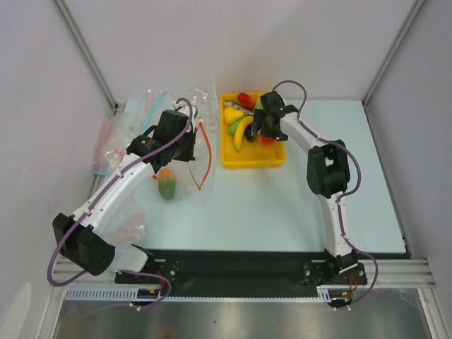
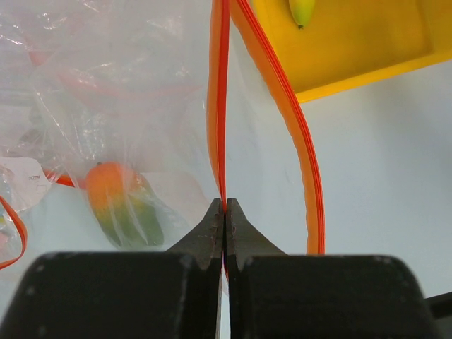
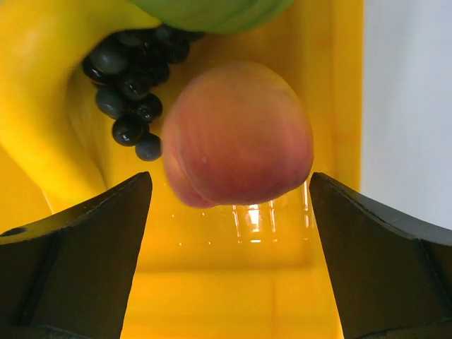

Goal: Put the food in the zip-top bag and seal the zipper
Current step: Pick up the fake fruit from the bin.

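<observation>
Your right claw [image 3: 229, 182] hangs over the yellow plastic tray [image 1: 254, 161] with its jaws spread wide and empty, one black finger either side of the round orange-pink toy peach [image 3: 240, 134], touching it on neither. Just left of the peach lie the black plastic grape bunch [image 3: 131, 92] and the curved yellow toy banana [image 3: 42, 120]; a round green fruit [image 3: 212, 8] shows at the top edge. Your left claw [image 2: 224, 208] is pinched fully closed on one lip of the thin red zipper strip [image 2: 217, 106], holding up the mouth of the clear floppy zip-top bag [image 2: 106, 85]; the other lip bows away toward the tray, so the mouth gapes. The green-red toy mango [image 2: 123, 205] appears to lie inside the bag already, left of the tray.

You are, I judge, at the pick of the second piece, with most of the food yet to go and the seal not begun. Next you need to close squarely on the peach's widest part; it is smooth and round, so a shallow pinch could squirt it toward the grapes. Then lift clear of the tray wall and carry it to the gap between the red lips.
</observation>
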Controlling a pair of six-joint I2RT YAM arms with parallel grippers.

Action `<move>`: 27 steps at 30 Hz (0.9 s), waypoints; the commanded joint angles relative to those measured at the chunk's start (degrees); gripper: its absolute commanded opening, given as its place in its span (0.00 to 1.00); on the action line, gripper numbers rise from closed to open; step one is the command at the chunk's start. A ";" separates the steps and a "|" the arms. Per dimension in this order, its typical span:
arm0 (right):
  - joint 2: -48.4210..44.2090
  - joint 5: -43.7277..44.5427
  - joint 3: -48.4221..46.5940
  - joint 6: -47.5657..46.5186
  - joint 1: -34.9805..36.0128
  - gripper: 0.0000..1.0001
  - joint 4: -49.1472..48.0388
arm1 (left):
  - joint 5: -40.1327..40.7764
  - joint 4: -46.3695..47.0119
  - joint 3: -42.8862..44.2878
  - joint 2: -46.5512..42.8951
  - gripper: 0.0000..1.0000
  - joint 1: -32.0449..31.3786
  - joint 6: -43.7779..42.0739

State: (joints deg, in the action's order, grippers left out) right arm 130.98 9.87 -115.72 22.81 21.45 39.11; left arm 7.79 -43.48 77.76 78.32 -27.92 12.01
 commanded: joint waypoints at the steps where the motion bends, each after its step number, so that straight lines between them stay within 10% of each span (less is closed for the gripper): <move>1: 1.73 0.41 -2.58 2.94 -0.18 0.98 2.46 | 0.38 0.59 1.26 -2.12 0.00 0.15 0.56; 7: -0.19 1.03 0.93 2.07 -0.18 0.66 -1.30 | 0.73 0.50 1.17 -2.39 0.00 0.06 0.56; 20: -14.60 -0.72 12.00 -2.68 1.48 0.56 -8.96 | 0.38 1.12 1.43 -1.86 0.00 0.15 0.29; 27: -25.41 -17.29 16.66 -5.14 5.00 0.54 -12.47 | -0.93 1.38 2.22 -0.54 0.00 0.06 0.21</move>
State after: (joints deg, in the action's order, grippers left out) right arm 112.40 3.31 -100.42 19.88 24.58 31.03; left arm 8.21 -43.79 77.76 77.91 -27.92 11.99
